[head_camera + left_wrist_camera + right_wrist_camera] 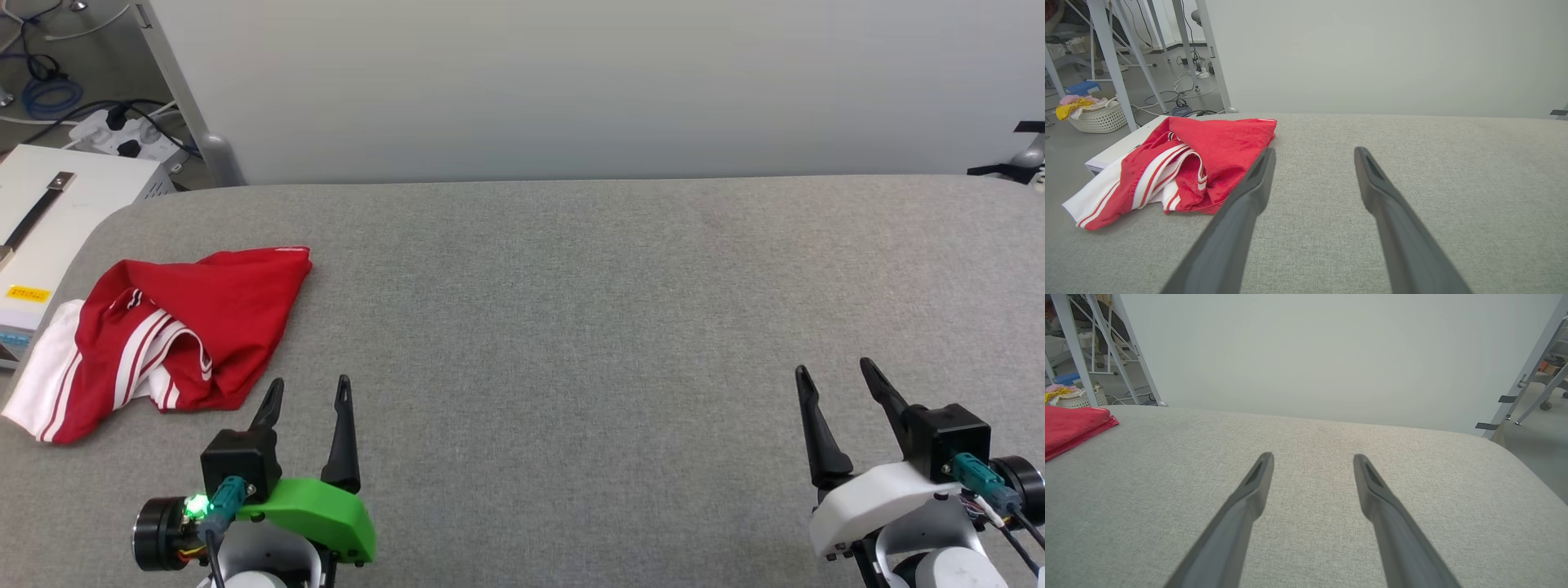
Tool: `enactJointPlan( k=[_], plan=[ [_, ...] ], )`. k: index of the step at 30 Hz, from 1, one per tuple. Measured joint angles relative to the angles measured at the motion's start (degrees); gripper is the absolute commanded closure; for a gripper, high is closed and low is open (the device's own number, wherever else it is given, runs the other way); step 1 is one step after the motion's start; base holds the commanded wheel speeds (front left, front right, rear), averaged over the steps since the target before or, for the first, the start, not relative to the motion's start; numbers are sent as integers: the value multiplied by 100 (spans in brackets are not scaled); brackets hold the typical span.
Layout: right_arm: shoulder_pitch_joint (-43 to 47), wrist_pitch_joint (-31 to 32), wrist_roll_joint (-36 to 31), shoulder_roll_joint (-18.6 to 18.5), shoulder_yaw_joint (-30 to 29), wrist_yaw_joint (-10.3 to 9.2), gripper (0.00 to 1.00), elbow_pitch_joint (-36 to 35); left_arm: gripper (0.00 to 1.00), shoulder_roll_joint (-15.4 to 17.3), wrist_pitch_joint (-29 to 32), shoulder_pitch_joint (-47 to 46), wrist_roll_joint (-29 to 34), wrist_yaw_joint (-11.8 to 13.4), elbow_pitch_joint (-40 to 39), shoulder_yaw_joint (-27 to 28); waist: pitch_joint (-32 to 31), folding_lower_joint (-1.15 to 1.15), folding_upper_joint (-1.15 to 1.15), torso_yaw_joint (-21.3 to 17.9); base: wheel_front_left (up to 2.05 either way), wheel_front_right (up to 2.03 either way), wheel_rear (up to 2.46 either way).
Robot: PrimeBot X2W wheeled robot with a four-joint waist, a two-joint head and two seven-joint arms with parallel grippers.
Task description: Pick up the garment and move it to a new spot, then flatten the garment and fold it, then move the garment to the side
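The garment [196,318] was seen crumpled at the left of the table [571,327], untouched. The left gripper [310,380] and right gripper [833,366] were held spread, empty. Pickup was judged pending; a leftward reach was needed.

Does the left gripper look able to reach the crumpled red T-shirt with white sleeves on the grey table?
Probably yes: the left gripper stands open close beside the crumpled red T-shirt on the grey fabric-covered table, and nothing lies between them.
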Motion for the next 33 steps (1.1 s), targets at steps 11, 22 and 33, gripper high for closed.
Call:
enactJointPlan(
  k=[11,22,33],
  plan=[
    [0,-124,245,0,19,0,0,-14,0,0,-121,1,-119,-8,45,-8,16,0,0,17,0,0,0],
    [1,-266,338,0,25,0,0,-22,0,0,-254,2,-214,-31,80,-19,12,1,0,36,0,0,0],
    [4,-379,410,0,27,0,0,171,0,-1,-382,5,-374,-51,324,-93,12,1,0,32,0,0,0]
  ],
)
